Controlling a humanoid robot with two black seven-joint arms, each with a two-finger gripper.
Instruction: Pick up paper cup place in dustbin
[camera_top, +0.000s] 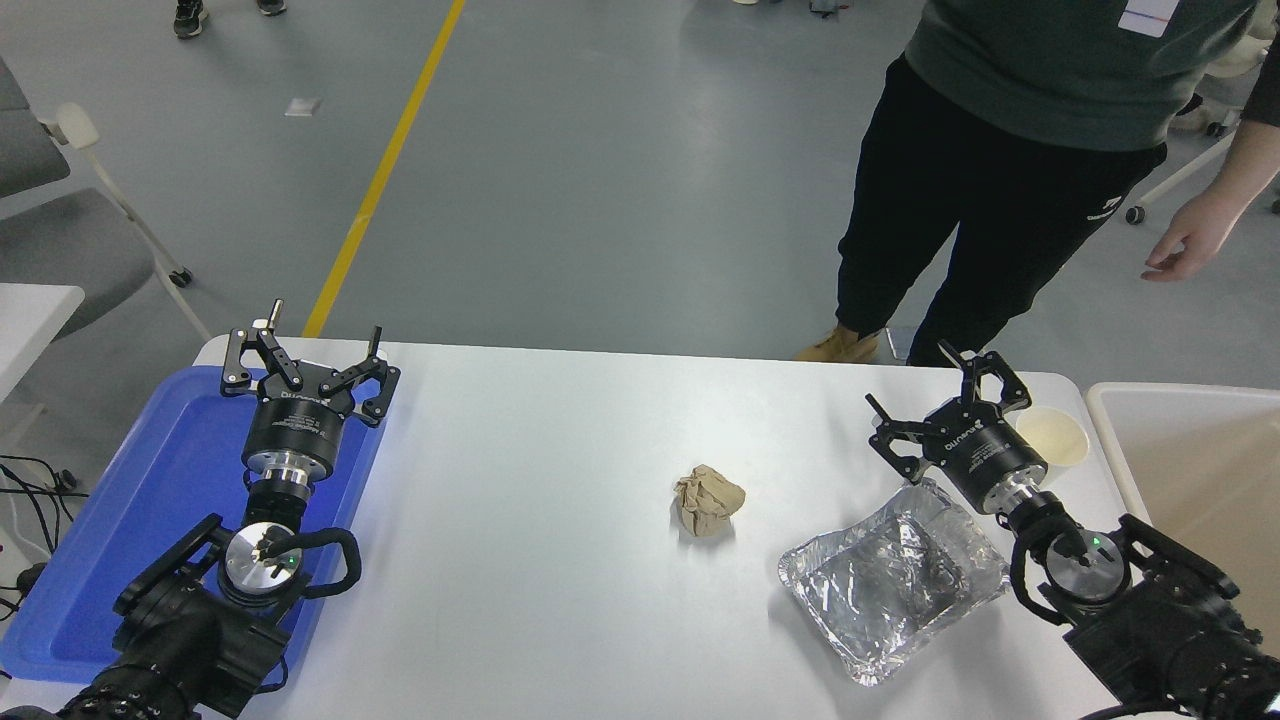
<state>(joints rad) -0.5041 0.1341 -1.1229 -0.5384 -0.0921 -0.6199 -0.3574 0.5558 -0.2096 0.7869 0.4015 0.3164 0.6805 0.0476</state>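
The paper cup (1052, 438) stands upright near the table's right edge, white with a cream inside. The dustbin (1105, 400) is the large cream bin just beyond that edge, cut off by the picture's right side. My right gripper (925, 385) is open and empty, its fingers spread, hovering just left of the cup at the table's far edge. My left gripper (310, 345) is open and parked over the blue tray at the lower left.
A crumpled brown paper ball (708, 500) lies mid-table. A crinkled silver foil tray (895, 580) lies below my right gripper. A flat blue tray (150, 500) is at the left. A person (1000, 150) stands at the far right, one hand (1190, 240) hanging.
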